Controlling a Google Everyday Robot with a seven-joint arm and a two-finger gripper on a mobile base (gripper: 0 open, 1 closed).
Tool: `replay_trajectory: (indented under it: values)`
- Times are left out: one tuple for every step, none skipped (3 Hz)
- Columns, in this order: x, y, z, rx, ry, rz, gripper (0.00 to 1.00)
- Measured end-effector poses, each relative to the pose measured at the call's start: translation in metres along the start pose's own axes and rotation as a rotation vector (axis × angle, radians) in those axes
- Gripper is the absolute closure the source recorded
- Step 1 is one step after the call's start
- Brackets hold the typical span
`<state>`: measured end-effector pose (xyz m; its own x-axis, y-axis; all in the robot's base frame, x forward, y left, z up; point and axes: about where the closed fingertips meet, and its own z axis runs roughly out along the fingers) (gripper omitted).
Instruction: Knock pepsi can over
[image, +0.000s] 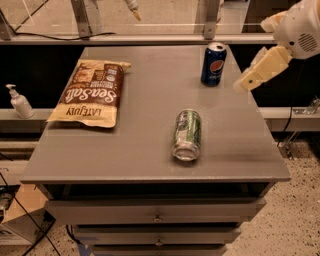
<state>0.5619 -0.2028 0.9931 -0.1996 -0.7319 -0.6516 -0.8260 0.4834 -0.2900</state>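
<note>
I've got the pepsi can (213, 64) standing upright at the far right of the grey table (150, 80), silver top up, logo facing me. It sits close to the far edge and a bit in from the right edge. Nothing is touching it.

The gripper (249, 80) hangs at the right side, just off the table's right edge and to the right of the can, w/ a clear gap between them. It slants down and to the left, tip end pointing roughly toward the can. The beige piece runs up to the white arm housing (300, 27) in the far right corner. I can't tell from here whether it's released or clenched, and I see nothing in it.

Other stuff on the top:
- A green and silver can (187, 135) lies on its side approx. mid-table, nearer me than the pepsi can and well apart from it, round end facing the near edge.
- A sea salt chip bag (92, 92) lies flat on the left side, print upside down from my angle.

A pump bottle (20, 102) stands on a ledge left of the table. Drawer fronts (157, 212) show below the near edge.
</note>
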Motion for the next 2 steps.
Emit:
replay_trajectory:
  values:
    - [-0.013,-0.029,0.018,0.031,-0.03,0.032,0.0]
    - [-0.021,-0.067,0.064,0.026,-0.043,0.094,0.0]
